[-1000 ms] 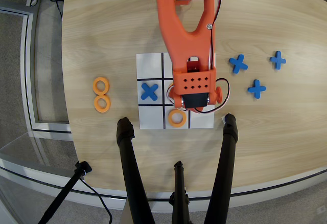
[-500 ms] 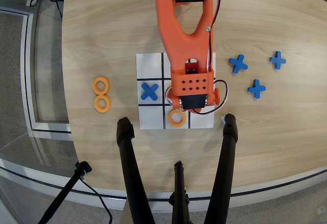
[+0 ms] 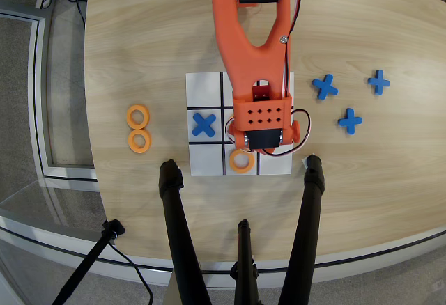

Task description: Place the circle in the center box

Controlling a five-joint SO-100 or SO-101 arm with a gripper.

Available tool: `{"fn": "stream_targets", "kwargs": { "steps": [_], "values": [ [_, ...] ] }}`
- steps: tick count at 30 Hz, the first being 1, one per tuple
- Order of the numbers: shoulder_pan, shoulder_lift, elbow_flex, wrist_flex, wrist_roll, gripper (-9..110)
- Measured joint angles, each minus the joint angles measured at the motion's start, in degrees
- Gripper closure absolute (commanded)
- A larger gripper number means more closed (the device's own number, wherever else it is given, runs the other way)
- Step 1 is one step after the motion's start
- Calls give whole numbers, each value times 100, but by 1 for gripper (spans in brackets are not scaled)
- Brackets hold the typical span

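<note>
Overhead view
Table (image 3: 153, 47): pale wood, rounded edge; far corners cut off by the frame.
Sheet (image 3: 203, 85): white 3x3 grid with black lines, mid-table; its middle and right columns are largely covered by the arm.
Arm (image 3: 252, 47): orange, reaching from the top edge down over the sheet; its base is cut off at the top. A perforated orange block and a black motor sit at its lower end.
Gripper (image 3: 244, 145): hidden under the arm's motor housing; fingertips not visible, so the state of the jaws cannot be told.
Center box (image 3: 228, 118): almost wholly covered by the arm; only a thin strip at its left shows.
Circle (image 3: 241, 160): orange ring, lying in the bottom-middle square of the sheet, just below the arm's end; its top edge meets or slips under the housing, contact unclear.
Cross on sheet (image 3: 203, 124): blue, in the middle-left square, fully visible.
Spare rings (image 3: 138, 116): two orange, on bare wood left of the sheet, one above the other, touching or nearly so.
Spare crosses (image 3: 324, 86): three blue, on bare wood right of the sheet, apart from one another.
Stand legs (image 3: 178, 235): black, three, rising from the bottom edge; upper ends cut off.
Writing: none legible.
</note>
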Motion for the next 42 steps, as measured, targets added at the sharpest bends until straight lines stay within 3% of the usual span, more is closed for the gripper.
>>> {"fn": "stream_targets", "kwargs": {
  "steps": [13,23,31,42],
  "values": [
    [202,185,-519,615,-220,92],
    [431,1547,-492,1863,-905,92],
    [360,3753,1441,1960,-1266,92],
    [-88,8473,5555,2004,-1986,92]
  ]
}}
